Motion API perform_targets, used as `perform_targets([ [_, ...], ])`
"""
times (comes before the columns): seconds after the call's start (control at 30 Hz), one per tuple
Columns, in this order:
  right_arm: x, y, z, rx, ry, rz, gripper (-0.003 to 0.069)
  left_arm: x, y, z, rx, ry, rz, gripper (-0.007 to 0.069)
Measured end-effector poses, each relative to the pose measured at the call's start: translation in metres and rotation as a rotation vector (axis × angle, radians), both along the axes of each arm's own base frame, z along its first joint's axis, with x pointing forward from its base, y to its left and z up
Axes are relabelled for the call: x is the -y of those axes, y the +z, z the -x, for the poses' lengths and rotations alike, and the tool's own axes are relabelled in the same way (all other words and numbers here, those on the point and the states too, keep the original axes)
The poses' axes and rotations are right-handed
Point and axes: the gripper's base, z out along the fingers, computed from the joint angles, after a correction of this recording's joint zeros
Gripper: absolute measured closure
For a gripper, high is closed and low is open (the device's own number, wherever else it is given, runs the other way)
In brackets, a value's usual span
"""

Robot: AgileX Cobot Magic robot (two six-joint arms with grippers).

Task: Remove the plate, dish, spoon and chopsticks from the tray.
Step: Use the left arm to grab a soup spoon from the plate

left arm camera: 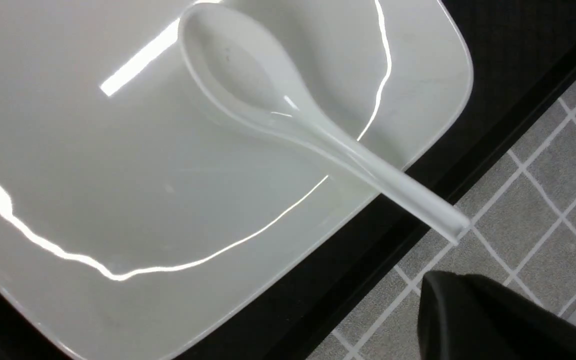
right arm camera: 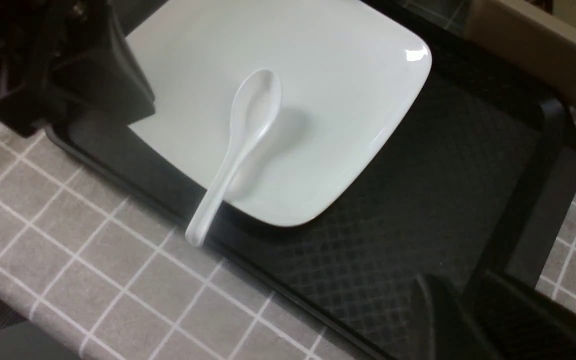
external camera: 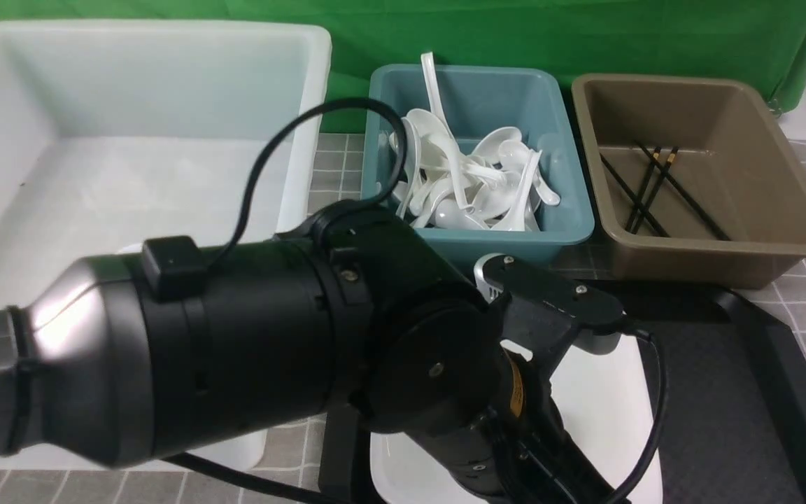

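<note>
**Spoon on the plate, both grippers largely hidden**

Only one dark finger of the left gripper [left arm camera: 493,320] shows, over the worktop [left arm camera: 533,210] off the plate's [left arm camera: 118,200] corner. It is closed. The right gripper [right arm camera: 473,325] is cut off at the frame edge, and I cannot tell whether it is open or closed. The left arm [external camera: 235,350] hides most of the plate. The spoon's [right arm camera: 240,145] bowl lies in the plate, and its handle overhangs the plate's edge and the tray's [right arm camera: 418,200] rim. Bare tray floor lies right of the plate. Chopsticks [external camera: 655,189] lie in the brown bin [external camera: 760,175] beyond.

In the front view the left arm [external camera: 235,350] hides most of the plate [external camera: 606,420]; the tray [external camera: 718,406] runs off at 5 o'clock.
</note>
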Motion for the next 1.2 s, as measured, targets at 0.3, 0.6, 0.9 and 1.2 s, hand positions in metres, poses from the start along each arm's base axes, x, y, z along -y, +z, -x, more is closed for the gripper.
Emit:
perform_targets([
  [0.3, 0.0, 0.0, 0.0, 0.001, 0.0, 0.001, 0.0477, -0.001, 0.0, -0.001, 0.015, -0.006, -0.013, 0.0603],
  [0.6, 0.0, 0.0, 0.0, 0.001, 0.001, 0.002, 0.0461, -0.002, 0.0, -0.003, 0.005, 0.018, -0.014, 0.0582],
  [0.9, -0.001, -0.005, -0.001, -0.006, 0.002, 0.012, 0.0442, -0.002, -0.015, -0.025, -0.101, 0.15, 0.055, 0.0333],
  [1.2, -0.003, -0.004, -0.002, 0.021, 0.031, 0.014, 0.0442, 0.032, -0.055, -0.035, -0.254, 0.209, -0.02, 0.0244],
])
